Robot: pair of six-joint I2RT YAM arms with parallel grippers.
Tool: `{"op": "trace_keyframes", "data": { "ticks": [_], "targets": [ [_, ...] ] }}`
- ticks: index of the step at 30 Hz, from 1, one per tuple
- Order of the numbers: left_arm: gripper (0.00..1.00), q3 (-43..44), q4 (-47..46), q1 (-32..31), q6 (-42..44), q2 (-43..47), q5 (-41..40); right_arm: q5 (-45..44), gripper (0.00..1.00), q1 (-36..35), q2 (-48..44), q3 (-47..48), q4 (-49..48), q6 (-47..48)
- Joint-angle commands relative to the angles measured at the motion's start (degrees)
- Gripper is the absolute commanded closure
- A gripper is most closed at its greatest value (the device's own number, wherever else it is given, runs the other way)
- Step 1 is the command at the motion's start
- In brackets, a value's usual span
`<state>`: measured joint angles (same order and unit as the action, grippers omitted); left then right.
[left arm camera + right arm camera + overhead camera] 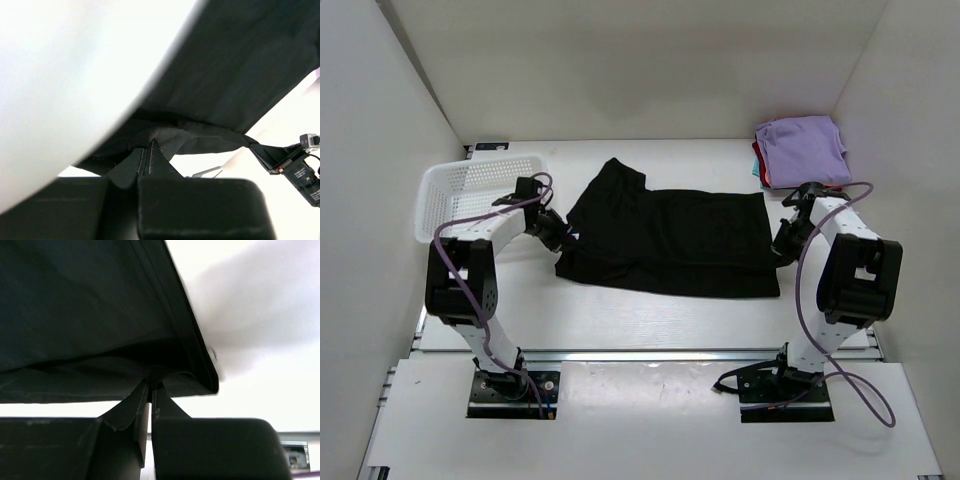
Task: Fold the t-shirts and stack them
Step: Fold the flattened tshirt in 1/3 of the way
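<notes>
The large black t-shirt (670,240) lies spread across the middle of the table, one sleeve pointing up at the back left. My left gripper (563,237) is shut on its left edge; the left wrist view shows the cloth (225,75) pinched at my left gripper (148,142). My right gripper (778,250) is shut on the shirt's right edge; in the right wrist view the black hem (100,315) is pinched at my right gripper (151,383). A folded stack with a lavender tee (805,148) on top of red and teal ones sits at the back right corner.
A white mesh basket (470,195) stands at the back left, just behind my left arm. White walls close in the table on the left, back and right. A metal rail runs along the near edge in front of the arm bases.
</notes>
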<state>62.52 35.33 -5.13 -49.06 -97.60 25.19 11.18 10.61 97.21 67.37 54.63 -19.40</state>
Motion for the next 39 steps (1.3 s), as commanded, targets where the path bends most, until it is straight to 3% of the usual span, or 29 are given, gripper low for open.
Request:
{"op": "trace_keyframes", "data": {
  "ticks": [1,7,9,10,14,24,29,34,39],
  "targets": [
    [1.0,6.4,1.8,0.6,1.9,-2.7,-0.8,0.3,1.0,-1.3,3.6,4.9,0.0,-0.6],
    [1.0,9.0,2.6,2.0,2.7,-6.2,-0.6,-0.2,1.0,-2.8,9.3,10.3,1.2,-0.8],
    [0.86,8.8,2.2,2.1,2.4,-6.9,0.2,-0.6,0.89,-2.7,9.8,11.4,1.7,-0.6],
    [0.73,9.0,1.7,2.0,2.5,-7.1,0.4,-0.9,0.82,-2.7,9.9,11.7,1.9,-1.0],
    [0.66,8.8,0.7,1.0,2.8,-6.9,1.1,-3.3,0.72,-3.1,9.4,14.1,2.9,-1.3],
    [0.53,5.4,1.8,-0.8,4.8,-0.1,-0.4,-4.4,0.62,-3.6,8.0,21.1,3.6,-1.1],
    [0.47,3.8,1.1,-3.1,7.7,7.1,-3.0,-6.6,0.51,-4.3,5.8,24.6,2.4,0.3],
    [0.48,6.6,0.5,-6.5,7.8,11.6,-9.3,-7.5,0.5,-4.8,4.1,26.6,0.8,1.6],
    [0.45,15.7,-3.1,-8.8,8.4,6.0,-16.6,-7.4,0.5,-5.7,3.4,28.9,-0.5,1.4]
  ]
}}
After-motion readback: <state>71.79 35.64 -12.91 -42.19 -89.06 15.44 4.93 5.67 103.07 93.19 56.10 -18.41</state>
